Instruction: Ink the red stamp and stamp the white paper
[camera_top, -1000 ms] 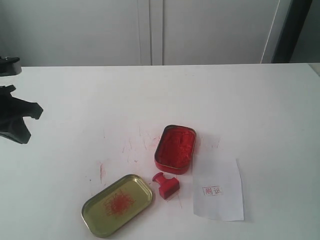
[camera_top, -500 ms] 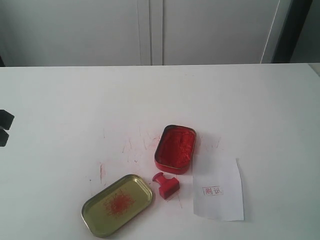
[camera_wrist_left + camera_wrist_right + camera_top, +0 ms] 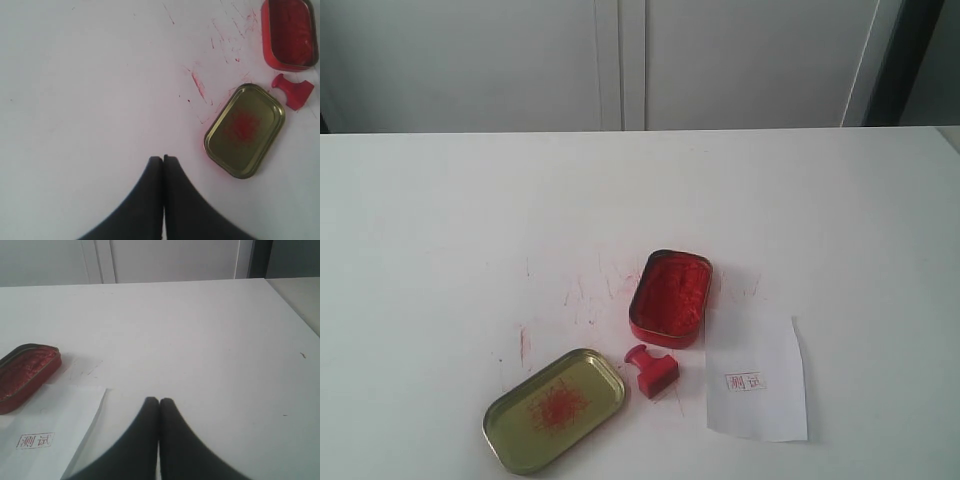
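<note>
Looks done to me: left gripper (image 3: 163, 159) and right gripper (image 3: 159, 401) both pinched closed on nothing, red stamp (image 3: 294, 91) tipped over well ahead of the left one past the gold lid (image 3: 245, 130), white paper (image 3: 50, 430) near the right one already printed, so next is just parking.

The white paper (image 3: 65, 410) bears a boxed red imprint (image 3: 35, 441) reading "测试".

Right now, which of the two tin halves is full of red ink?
The red ink tin, nearer the white paper: its whole inside is red. The gold-coloured lid has only a red smudge in its middle.
</note>
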Robot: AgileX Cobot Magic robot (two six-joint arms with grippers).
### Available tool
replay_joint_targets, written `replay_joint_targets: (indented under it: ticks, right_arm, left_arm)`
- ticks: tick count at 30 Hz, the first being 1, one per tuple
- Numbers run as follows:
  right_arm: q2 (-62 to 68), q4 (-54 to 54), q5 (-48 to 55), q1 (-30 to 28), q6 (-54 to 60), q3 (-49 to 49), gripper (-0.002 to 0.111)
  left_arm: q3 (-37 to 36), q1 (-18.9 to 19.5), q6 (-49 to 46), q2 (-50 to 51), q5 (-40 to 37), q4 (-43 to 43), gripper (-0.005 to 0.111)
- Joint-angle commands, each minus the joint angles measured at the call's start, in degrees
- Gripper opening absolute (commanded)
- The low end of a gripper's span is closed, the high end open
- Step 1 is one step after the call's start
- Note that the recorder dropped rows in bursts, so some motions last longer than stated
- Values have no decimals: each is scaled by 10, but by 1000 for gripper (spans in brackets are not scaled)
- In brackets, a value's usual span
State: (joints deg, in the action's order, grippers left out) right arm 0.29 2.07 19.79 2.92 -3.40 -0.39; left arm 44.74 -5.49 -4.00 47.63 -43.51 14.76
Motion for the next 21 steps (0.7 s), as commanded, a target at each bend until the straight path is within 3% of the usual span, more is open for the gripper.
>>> replay_joint_targets:
  ticks: [1, 21]
  right_arm:
    - [-3, -4, -1, 0, 0, 4, 0]
    - [-3, -4, -1, 0, 0, 4, 0]
  left_arm:
    - [-3, 1, -3, -17, -13, 2, 0]
    - [-3, 1, -7, -17, -9, 2, 0]
